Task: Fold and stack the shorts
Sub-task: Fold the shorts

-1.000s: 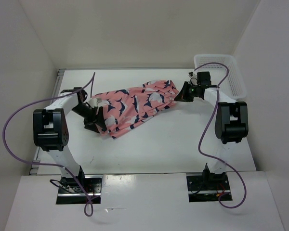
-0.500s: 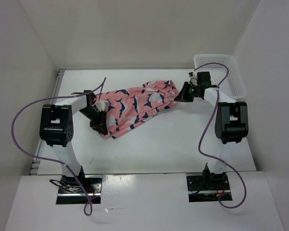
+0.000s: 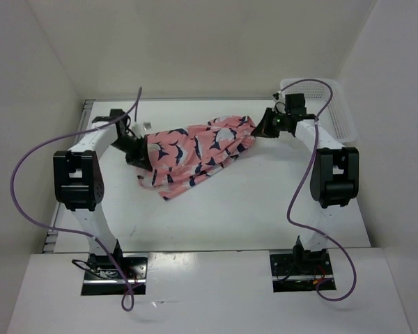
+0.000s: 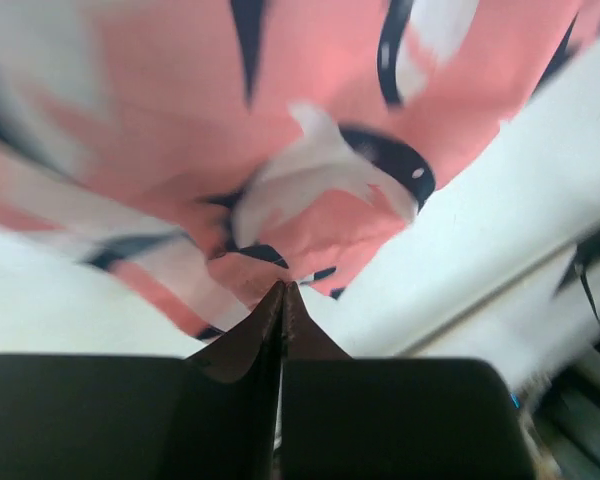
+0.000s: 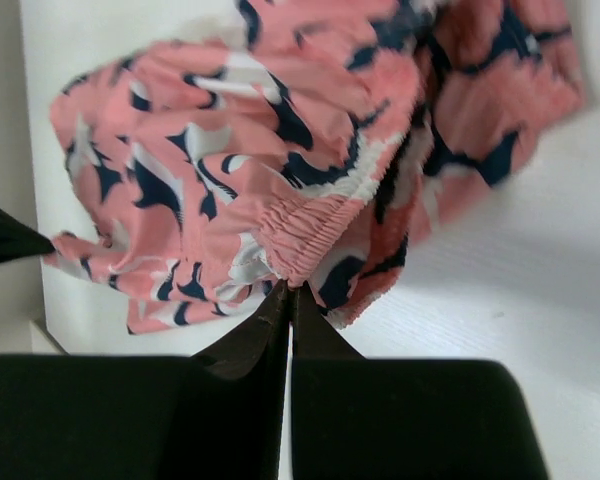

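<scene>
The coral-pink shorts (image 3: pixel 195 152) with navy and white whale shapes hang stretched between my two arms over the back half of the table. My left gripper (image 3: pixel 146 149) is shut on their left end; in the left wrist view the closed fingertips (image 4: pixel 283 287) pinch a fold of the fabric (image 4: pixel 310 120). At the right end, my right gripper (image 3: pixel 259 130) is shut on the gathered elastic waistband (image 5: pixel 310 225), its tips (image 5: pixel 292 288) pressed together. The lower hem droops toward the table. The left gripper's dark tip (image 5: pixel 10 240) shows at the left edge of the right wrist view.
A white mesh basket (image 3: pixel 343 115) stands at the back right corner, just behind the right arm. The white table (image 3: pixel 251 209) runs from the shorts to the arm bases. Purple cables loop off both arms. Walls close in the back and sides.
My left gripper has shut on the shorts' left end and drawn it back, lifting the cloth. The right gripper has shifted slightly toward the back, still holding the waistband.
</scene>
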Robot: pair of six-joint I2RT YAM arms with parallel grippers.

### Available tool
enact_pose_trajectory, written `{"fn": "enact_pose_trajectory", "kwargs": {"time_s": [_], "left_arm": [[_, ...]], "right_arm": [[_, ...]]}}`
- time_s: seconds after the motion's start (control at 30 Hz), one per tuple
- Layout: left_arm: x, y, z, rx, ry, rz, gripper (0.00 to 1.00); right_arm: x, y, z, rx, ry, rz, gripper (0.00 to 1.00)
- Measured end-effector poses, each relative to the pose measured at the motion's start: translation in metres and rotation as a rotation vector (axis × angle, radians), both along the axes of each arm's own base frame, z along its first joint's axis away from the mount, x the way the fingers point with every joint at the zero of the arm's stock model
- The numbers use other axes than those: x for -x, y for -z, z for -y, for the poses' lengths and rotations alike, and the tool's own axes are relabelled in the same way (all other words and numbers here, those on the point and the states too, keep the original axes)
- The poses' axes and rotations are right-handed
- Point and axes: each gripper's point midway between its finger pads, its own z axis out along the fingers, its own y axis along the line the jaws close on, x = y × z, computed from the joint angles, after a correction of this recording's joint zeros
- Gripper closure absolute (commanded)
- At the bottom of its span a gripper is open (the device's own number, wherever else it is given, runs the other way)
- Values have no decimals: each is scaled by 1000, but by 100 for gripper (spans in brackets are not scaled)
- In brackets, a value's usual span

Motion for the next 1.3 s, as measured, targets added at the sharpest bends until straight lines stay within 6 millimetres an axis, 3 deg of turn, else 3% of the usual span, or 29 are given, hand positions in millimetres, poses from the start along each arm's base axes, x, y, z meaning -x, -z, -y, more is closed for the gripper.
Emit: {"fn": "enact_pose_trajectory", "kwargs": {"time_s": [0.13, 0.23, 0.4, 0.47, 0.53, 0.57, 0.67, 0.77, 0.87, 0.97, 1.07, 1.17, 1.23, 1.3], "left_arm": [[-73, -63, -33, -67, -68, 283, 100], [-122, -125, -58, -132, -121, 516, 100], [-168, -265, -96, -240, -215, 902, 100], [-185, -337, -110, -283, -261, 1101, 100], [-189, -411, -119, -321, -307, 1332, 100], [-185, -437, -124, -340, -333, 1415, 100], [-164, -478, -128, -366, -370, 1520, 100], [-143, -501, -125, -367, -377, 1578, 100], [-134, -485, -110, -315, -308, 1515, 96], [-144, -434, -79, -226, -200, 1356, 78], [-170, -354, -31, -127, -82, 1128, 61], [-189, -265, 12, -67, 12, 889, 52], [-193, -213, 37, -38, 66, 750, 48], [-189, -177, 58, -16, 110, 649, 46]], "right_arm": [[-23, -48, -11, 6, 2, 111, 100], [-47, -109, -16, 0, 14, 250, 100], [-75, -249, -14, 7, 76, 569, 100], [-80, -308, -11, -10, 117, 706, 100], [-78, -360, -8, -34, 151, 827, 100], [-75, -378, -7, -44, 161, 874, 100], [-63, -413, -9, -59, 172, 965, 100], [-53, -413, -13, -53, 159, 962, 100], [-49, -385, -22, -34, 133, 893, 100], [-48, -348, -45, -11, 75, 818, 100], [-39, -310, -80, 15, -16, 746, 100], [-13, -281, -105, 36, -99, 685, 100], [15, -270, -104, 60, -123, 657, 100], [39, -271, -86, 84, -102, 660, 100]]}}
